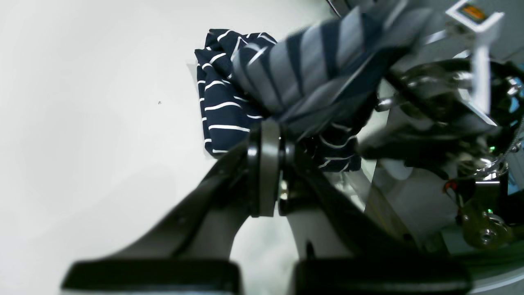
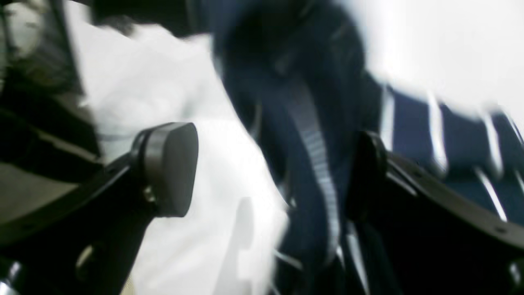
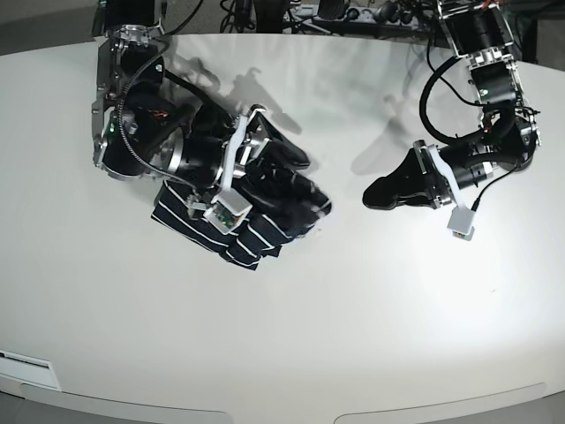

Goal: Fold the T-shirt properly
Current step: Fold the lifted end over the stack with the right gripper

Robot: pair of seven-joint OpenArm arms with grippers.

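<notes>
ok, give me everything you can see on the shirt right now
The shirt is dark navy soft fabric with thin white stripes, bunched into a crumpled heap rather than spread flat, no clean fold visible. It lies on the white table, on the base view's left half. The right end effector sits over it, jaws wide apart with cloth lying between them, not pinched. The left end effector is shut, apart from the shirt and holding nothing.
</notes>
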